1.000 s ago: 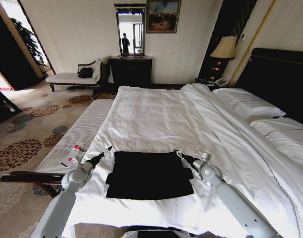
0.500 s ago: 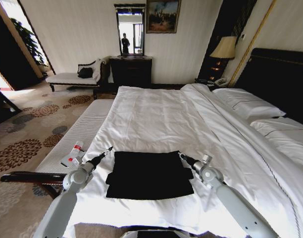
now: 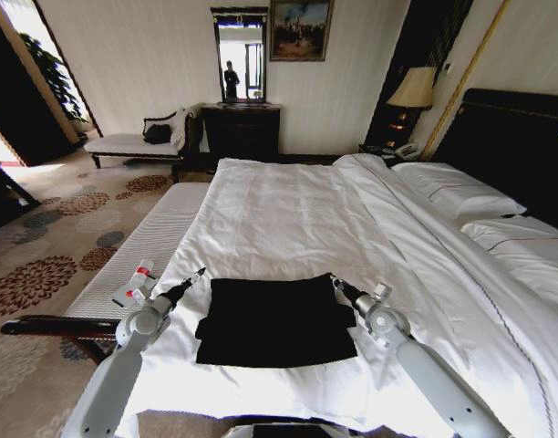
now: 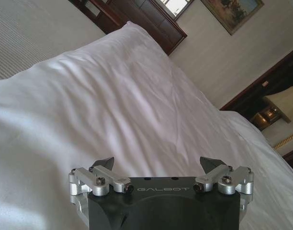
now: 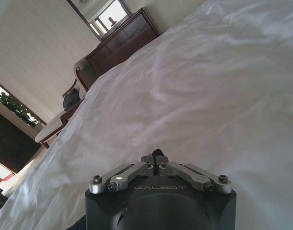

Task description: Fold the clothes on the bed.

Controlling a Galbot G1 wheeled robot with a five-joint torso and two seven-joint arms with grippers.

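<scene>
The clothes (image 3: 274,321), a black T-shirt, lie folded into a flat rectangle on the white sheet near the foot of the bed (image 3: 297,219). My left gripper (image 3: 199,273) hovers just off the shirt's far left corner; in the left wrist view it (image 4: 158,163) is open over bare sheet. At the shirt's far right corner is my right gripper (image 3: 335,280). In the right wrist view it (image 5: 157,153) is shut, with a bit of black cloth visible between the fingertips. I cannot tell whether the left gripper touches the cloth.
A narrow white-cushioned bench (image 3: 142,246) runs along the bed's left side, with a small red-and-white item (image 3: 133,287) on it. Pillows (image 3: 461,192) and a dark headboard (image 3: 521,146) are on the right. A chaise (image 3: 133,144), dresser (image 3: 241,130) and lamp (image 3: 413,88) stand at the far wall.
My right gripper has drawn back slightly to the right, from over the shirt's far edge to its corner. The left gripper and the shirt have stayed put.
</scene>
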